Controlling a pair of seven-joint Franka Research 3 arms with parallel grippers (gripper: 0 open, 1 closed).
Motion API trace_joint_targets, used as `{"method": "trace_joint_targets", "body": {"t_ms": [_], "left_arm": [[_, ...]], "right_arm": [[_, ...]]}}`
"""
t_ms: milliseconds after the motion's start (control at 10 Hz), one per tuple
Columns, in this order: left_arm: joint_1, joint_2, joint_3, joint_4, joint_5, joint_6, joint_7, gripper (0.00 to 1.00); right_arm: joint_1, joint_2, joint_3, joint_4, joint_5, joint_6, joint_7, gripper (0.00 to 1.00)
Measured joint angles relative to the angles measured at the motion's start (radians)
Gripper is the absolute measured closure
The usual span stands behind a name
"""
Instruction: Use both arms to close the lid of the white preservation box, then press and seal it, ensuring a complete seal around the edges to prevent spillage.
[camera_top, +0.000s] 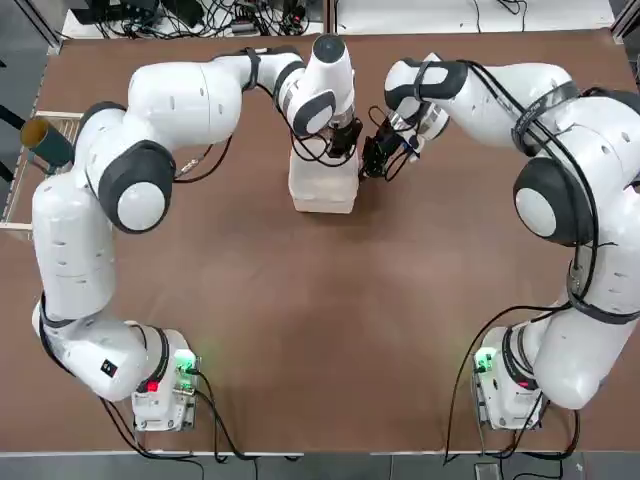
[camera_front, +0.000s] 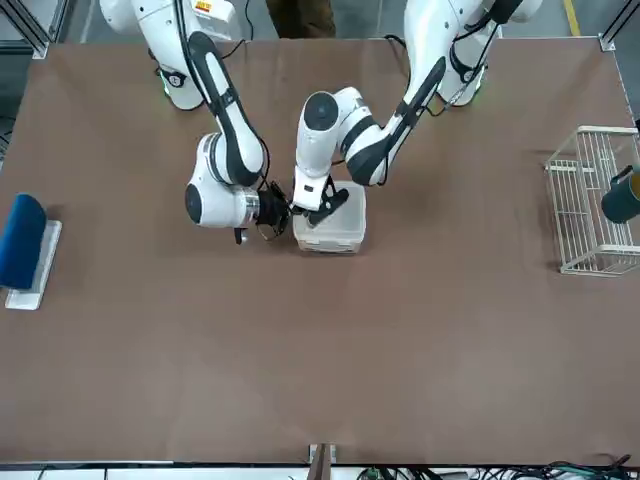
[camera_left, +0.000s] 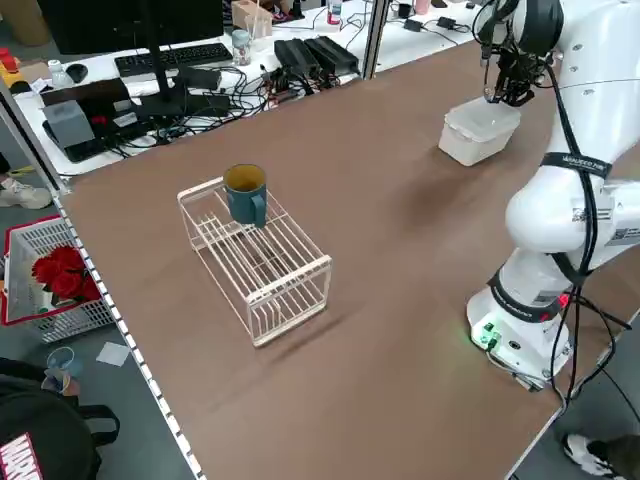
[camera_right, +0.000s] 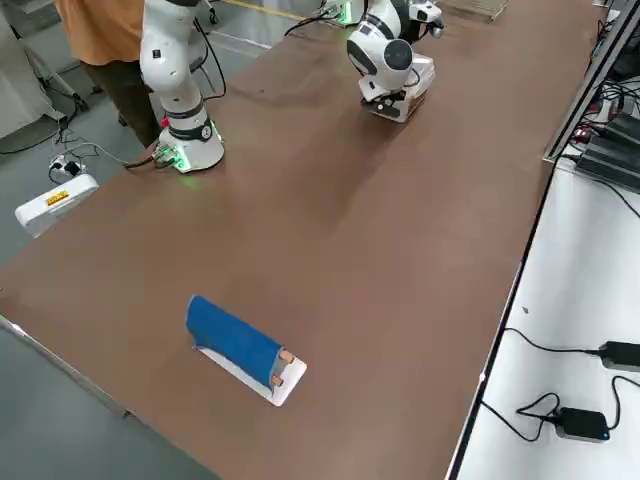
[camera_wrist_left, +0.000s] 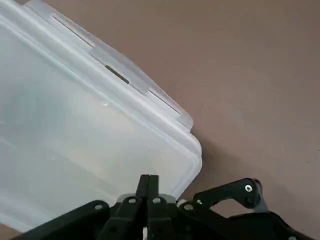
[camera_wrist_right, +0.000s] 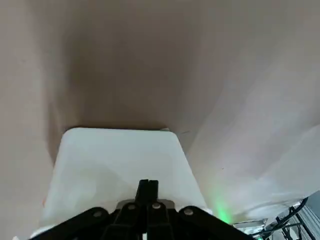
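Note:
The white preservation box (camera_top: 322, 190) stands at mid-table towards the far side, with its lid (camera_wrist_left: 75, 125) lying down flat on it. My left gripper (camera_top: 343, 140) is shut, and its joined fingertips (camera_wrist_left: 148, 182) rest on the lid near one rounded corner, beside a latch tab (camera_wrist_left: 117, 75) on the rim. My right gripper (camera_top: 372, 160) is also shut. It sits low against the box's right side, fingertips (camera_wrist_right: 148, 187) at the white wall (camera_wrist_right: 120, 165). From across the table both grippers crowd the box (camera_front: 332, 228), the left (camera_front: 320, 205) above and the right (camera_front: 277, 212) beside it.
A white wire rack (camera_top: 25, 170) holding a teal mug (camera_top: 45, 143) stands at the table's left edge. A blue object on a white base (camera_front: 25, 250) lies near the right edge. A person in orange (camera_right: 100, 30) stands behind the right arm's base.

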Motion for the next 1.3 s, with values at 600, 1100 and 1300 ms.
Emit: {"method": "trace_joint_targets", "body": {"t_ms": [600,1100,1300], "left_arm": [[0.034,-0.002,0.011,0.016,0.008,-0.048,0.003,0.99],[0.126,-0.075,-0.017,0.004,0.012,-0.230,0.086,0.99],[0.201,-0.090,-0.045,-0.032,0.012,-0.240,0.140,0.99]], "right_arm": [[-0.001,-0.005,-0.123,0.082,-0.030,-0.224,-0.001,0.97],[-0.016,0.030,-0.227,0.426,-0.244,-0.422,-0.002,0.97],[-0.016,0.159,-0.225,0.613,-0.246,-0.423,-0.025,0.99]]}}
